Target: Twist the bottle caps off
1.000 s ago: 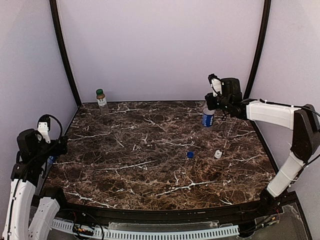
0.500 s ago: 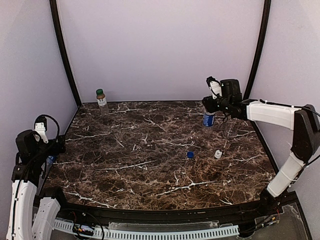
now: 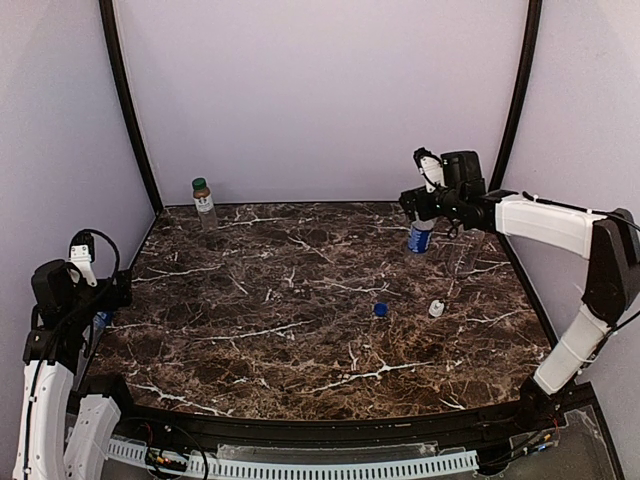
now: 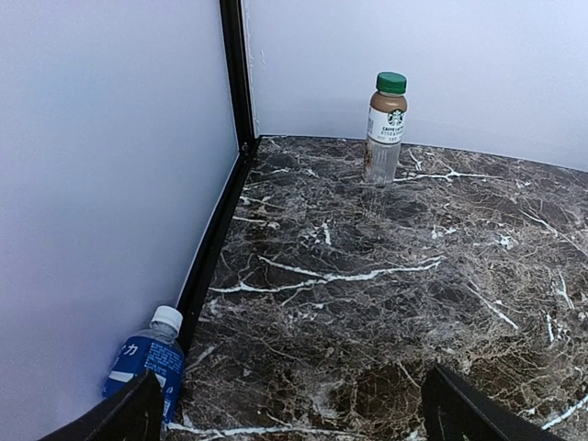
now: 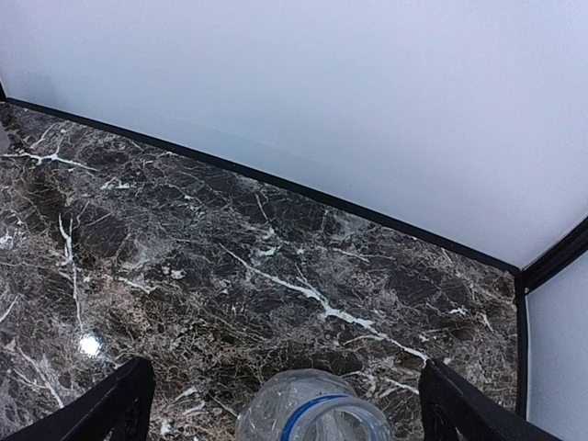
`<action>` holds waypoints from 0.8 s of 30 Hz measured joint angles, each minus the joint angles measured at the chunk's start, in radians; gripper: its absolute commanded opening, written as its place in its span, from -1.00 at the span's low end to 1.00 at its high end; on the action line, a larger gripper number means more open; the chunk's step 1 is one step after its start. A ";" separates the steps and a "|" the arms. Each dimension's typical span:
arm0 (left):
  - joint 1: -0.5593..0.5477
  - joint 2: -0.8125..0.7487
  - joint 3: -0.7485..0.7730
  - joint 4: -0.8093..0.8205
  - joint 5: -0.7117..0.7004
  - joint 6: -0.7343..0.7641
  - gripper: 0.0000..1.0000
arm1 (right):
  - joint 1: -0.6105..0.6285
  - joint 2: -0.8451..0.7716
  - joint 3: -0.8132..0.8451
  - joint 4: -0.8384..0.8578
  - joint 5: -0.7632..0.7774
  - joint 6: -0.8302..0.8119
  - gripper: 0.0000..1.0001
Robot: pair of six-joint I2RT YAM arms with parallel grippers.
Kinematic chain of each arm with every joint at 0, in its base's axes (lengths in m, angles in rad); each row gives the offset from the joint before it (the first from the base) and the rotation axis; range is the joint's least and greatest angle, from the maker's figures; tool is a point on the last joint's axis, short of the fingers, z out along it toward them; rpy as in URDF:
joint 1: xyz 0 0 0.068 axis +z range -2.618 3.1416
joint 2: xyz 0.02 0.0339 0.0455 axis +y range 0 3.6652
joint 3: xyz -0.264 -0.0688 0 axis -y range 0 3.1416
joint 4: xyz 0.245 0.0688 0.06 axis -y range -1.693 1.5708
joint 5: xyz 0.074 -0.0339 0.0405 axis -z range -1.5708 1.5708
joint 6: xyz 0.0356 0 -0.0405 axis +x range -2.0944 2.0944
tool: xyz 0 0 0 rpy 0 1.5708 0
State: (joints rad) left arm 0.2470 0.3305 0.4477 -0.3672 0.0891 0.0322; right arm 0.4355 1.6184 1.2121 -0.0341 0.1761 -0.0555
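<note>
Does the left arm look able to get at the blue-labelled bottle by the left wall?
Probably yes: the bottle sits just ahead of the open left gripper, nothing between, though the wall is close, leaving little room on that side.

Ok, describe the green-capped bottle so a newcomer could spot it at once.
Start at the far left corner of the marble table, by the black frame post. The Starbucks coffee bottle stands upright there, alone. Only it has a green cap and a pale label.
</note>
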 measured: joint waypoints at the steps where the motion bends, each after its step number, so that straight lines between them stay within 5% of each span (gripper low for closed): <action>1: 0.000 0.000 0.000 0.000 0.000 0.000 0.97 | -0.001 0.000 0.008 -0.005 0.002 -0.001 0.97; 11: 0.000 0.074 0.048 -0.029 0.031 0.039 0.94 | -0.005 -0.070 0.099 -0.115 -0.057 -0.013 0.92; 14: 0.000 0.256 0.231 -0.115 0.030 0.097 0.95 | -0.005 -0.122 0.130 -0.152 -0.118 -0.008 0.88; 20: 0.000 0.780 0.859 -0.397 0.000 0.277 0.97 | 0.023 -0.236 0.148 -0.188 -0.177 0.016 0.84; 24: 0.002 0.990 0.962 -0.570 -0.096 0.420 0.97 | 0.108 -0.264 0.151 -0.229 -0.161 0.012 0.84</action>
State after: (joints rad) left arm 0.2489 1.3209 1.4094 -0.9367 -0.0067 0.4526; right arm 0.5430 1.3540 1.3636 -0.2630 0.0151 -0.0433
